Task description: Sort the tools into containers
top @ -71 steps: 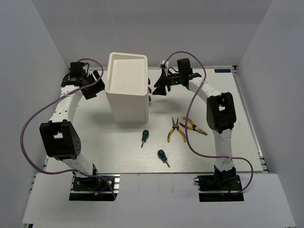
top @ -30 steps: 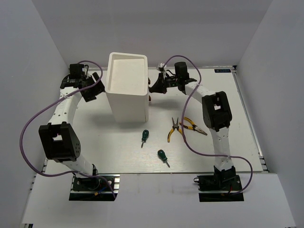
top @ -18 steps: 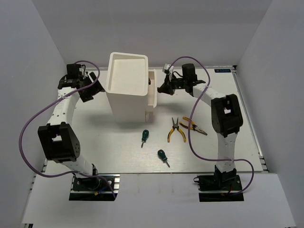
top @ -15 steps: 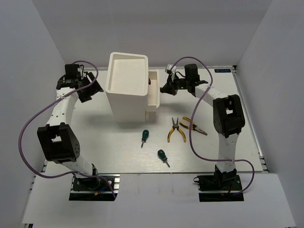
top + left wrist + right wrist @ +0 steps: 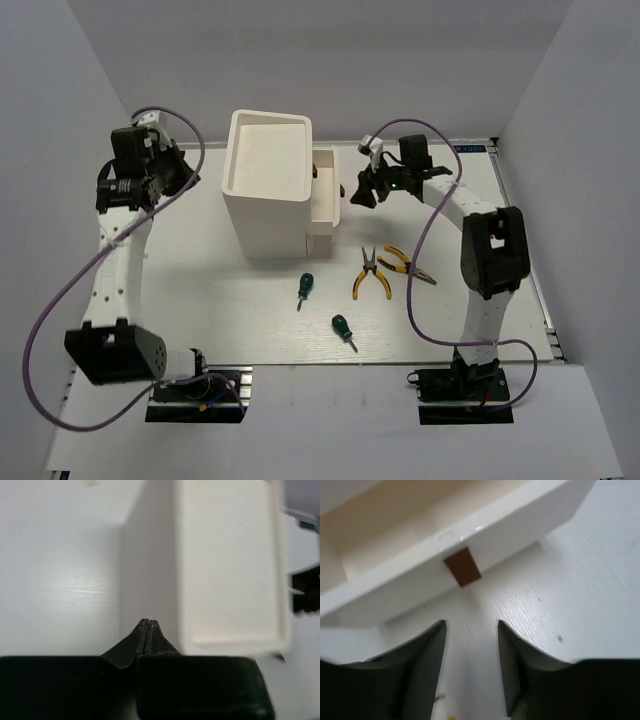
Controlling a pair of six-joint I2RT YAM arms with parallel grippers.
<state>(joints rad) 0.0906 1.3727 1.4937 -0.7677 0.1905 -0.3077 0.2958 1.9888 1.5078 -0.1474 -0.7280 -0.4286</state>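
Note:
The tall white cabinet stands at the back, with one drawer pulled out on its right side. My right gripper hangs open just right of that drawer; in the right wrist view the gripper sits a little short of the brown knob, holding nothing. My left gripper is raised left of the cabinet, and in the left wrist view the gripper is shut and empty beside the cabinet. Two green-handled screwdrivers and two yellow-handled pliers lie on the table.
White walls close in the table on the left, back and right. The purple cables loop off both arms over the table. The arm bases sit at the near edge.
The right gripper pulled the drawer out to the right, then let go of the knob and opened. The left arm lifted away from the cabinet's left side and its gripper shut.

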